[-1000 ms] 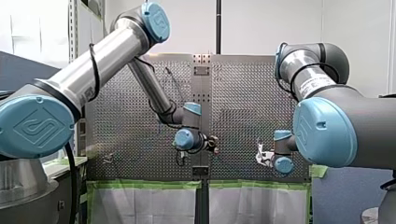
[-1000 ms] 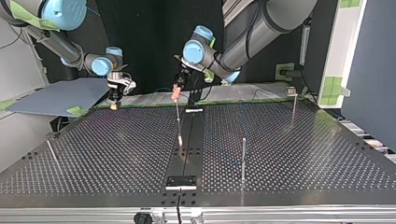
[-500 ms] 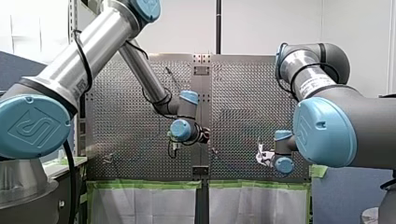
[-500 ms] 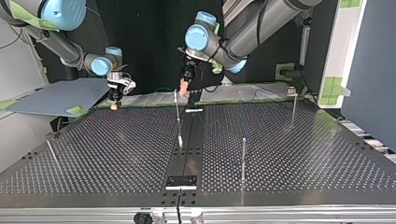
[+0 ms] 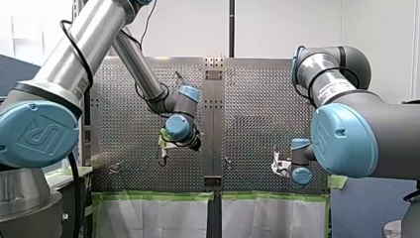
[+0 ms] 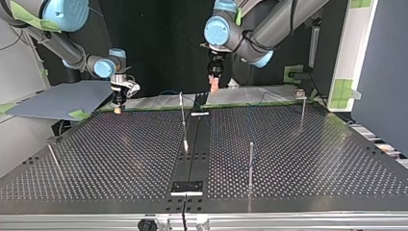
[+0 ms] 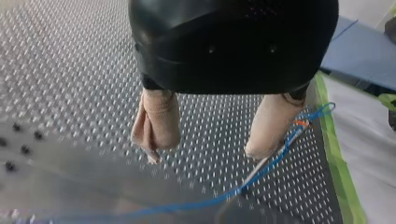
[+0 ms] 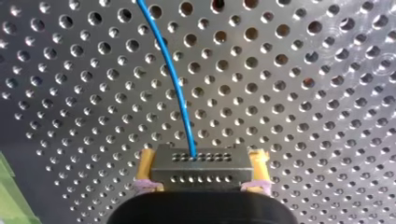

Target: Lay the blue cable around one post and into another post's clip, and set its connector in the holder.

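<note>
The big grey desk (image 6: 298, 159) is full of little holes. It lies under both sets of jaws. Next in size are the robot's two arms. The left arm (image 6: 269, 29) hangs above the desk. The right arm (image 6: 72, 53) reaches down close to it. A few thin metal posts (image 6: 250, 161) stand up on the desk, one close beside the left jaws, the others well apart from both sets of jaws.

The connector (image 8: 201, 168) is a small grey metal block with rows of tiny holes. The right jaws are closed on it, with one of the yellow pads (image 8: 145, 163) pressed on each side.

The blue cable (image 8: 175, 84) is thin and bright. It comes out of the middle of the connector and bends away ahead of the right jaws, over the holes.

The left jaws are wide open. There is nothing between the soft beige pads (image 7: 159, 121). The cable runs just beside the outer side of one pad, so close that I cannot tell if it touches. Then it goes on below the jaws, across the desk. A tiny orange mark (image 7: 301, 123) sits on the cable beside that pad.
</note>
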